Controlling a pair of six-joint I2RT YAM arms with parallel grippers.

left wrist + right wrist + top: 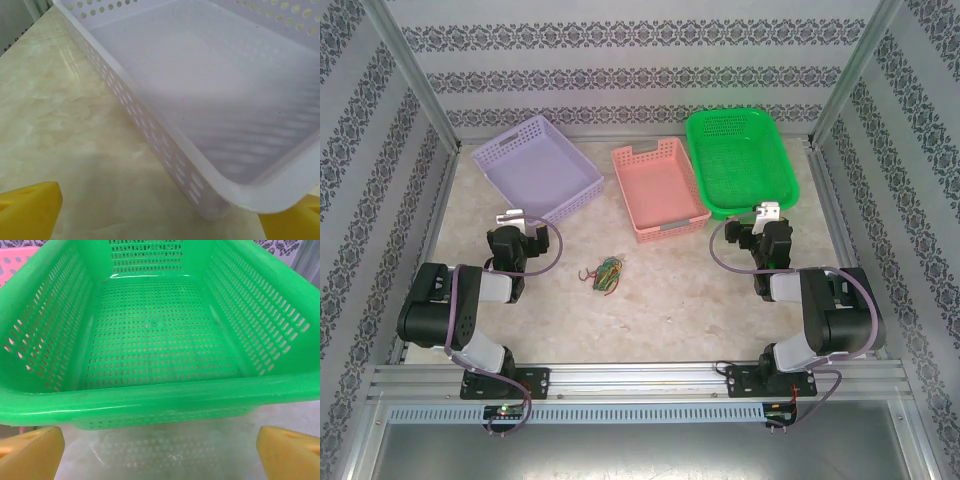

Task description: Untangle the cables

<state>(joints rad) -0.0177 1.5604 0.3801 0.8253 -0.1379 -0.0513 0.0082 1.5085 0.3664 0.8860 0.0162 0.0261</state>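
Observation:
The cables (pixel 604 273) lie in one small tangle of green, yellow, orange-red and dark wires on the marble table, nearer the left arm than the right. My left gripper (pixel 517 222) is up and to the left of the tangle, open, by the near corner of the lilac basket (pixel 537 167). Its yellow fingertips (pixel 30 210) stand wide apart with the corner of the basket reaching in between them (pixel 167 220). My right gripper (pixel 767 216) is off to the right of the tangle, open and empty, at the near rim of the green basket (pixel 740 158). Its yellow fingertips (pixel 30 452) frame that rim (pixel 160 460).
A pink basket (pixel 658 188) stands between the lilac basket (pixel 215 100) and the green basket (pixel 155 330), just beyond the tangle. All three baskets are empty. Patterned walls and metal posts close in the table on the left, back and right. A metal rail runs along the near edge.

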